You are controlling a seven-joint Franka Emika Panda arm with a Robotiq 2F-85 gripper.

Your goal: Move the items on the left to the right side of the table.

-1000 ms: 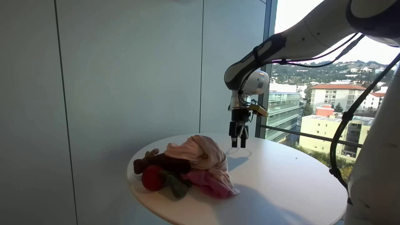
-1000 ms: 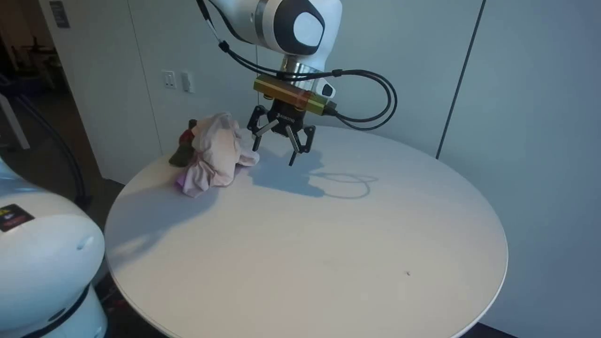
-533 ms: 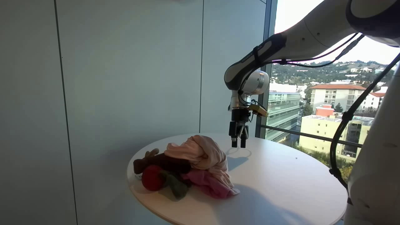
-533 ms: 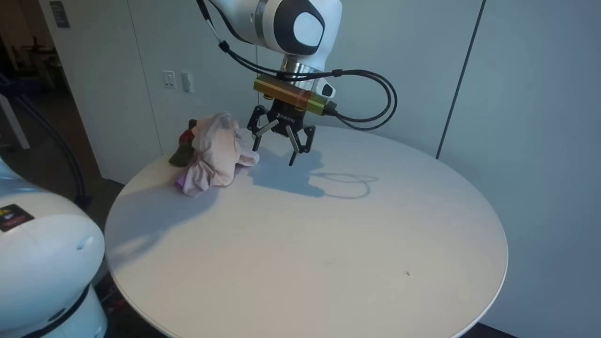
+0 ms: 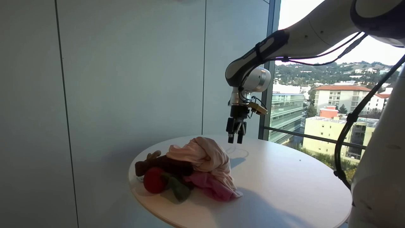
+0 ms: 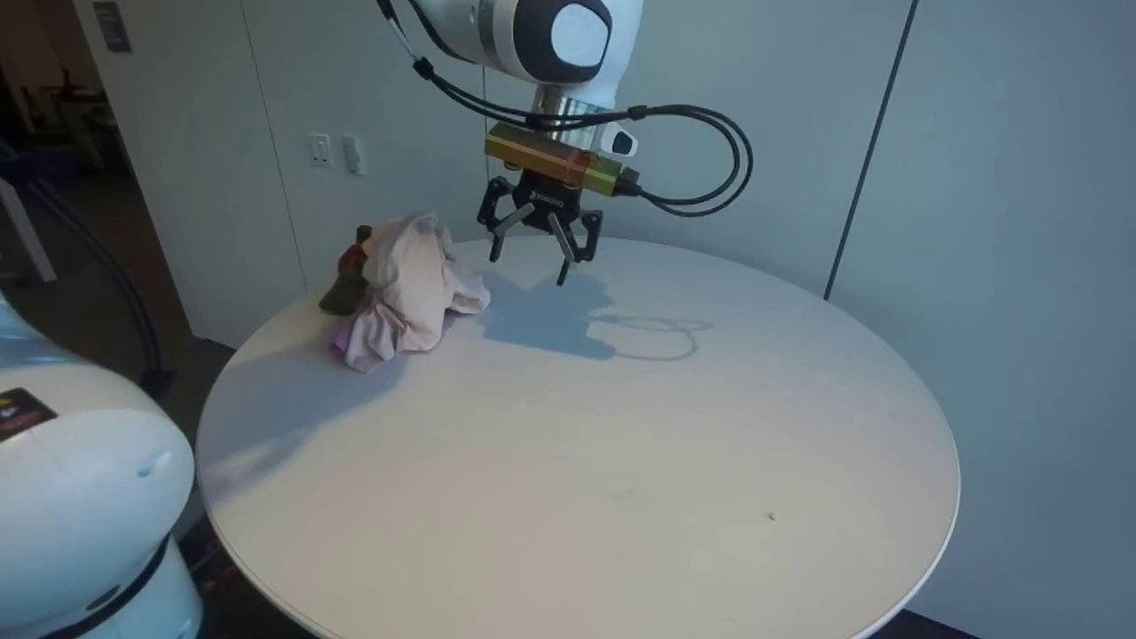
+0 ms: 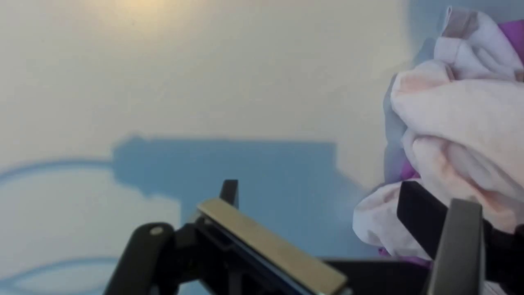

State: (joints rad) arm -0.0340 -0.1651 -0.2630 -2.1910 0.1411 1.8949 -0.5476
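Observation:
A heap of soft items lies at one side of the round white table [image 5: 284, 183]. A crumpled pale pink cloth [image 5: 202, 155] tops it; the cloth also shows in an exterior view [image 6: 413, 284] and at the right of the wrist view [image 7: 470, 110]. Under it is a magenta cloth [image 5: 212, 188]. Beside them lie a red round item [image 5: 154, 180], a dark green item [image 5: 178, 188] and a dark brown item [image 5: 167, 164], partly covered. My gripper [image 6: 528, 264] hangs above the table beside the heap, fingers apart and empty. It also shows in the wrist view [image 7: 321, 196].
A pale wall [image 5: 133, 79] stands behind the table, and a window [image 5: 316, 110] is on the far side of the arm. The robot's white base [image 6: 89, 497] is close to the table edge. A cable loop [image 6: 710, 160] hangs out from the wrist.
My gripper has risen slightly, staying open. It shifts a little left in one exterior picture and a little right in another. The heap has not moved.

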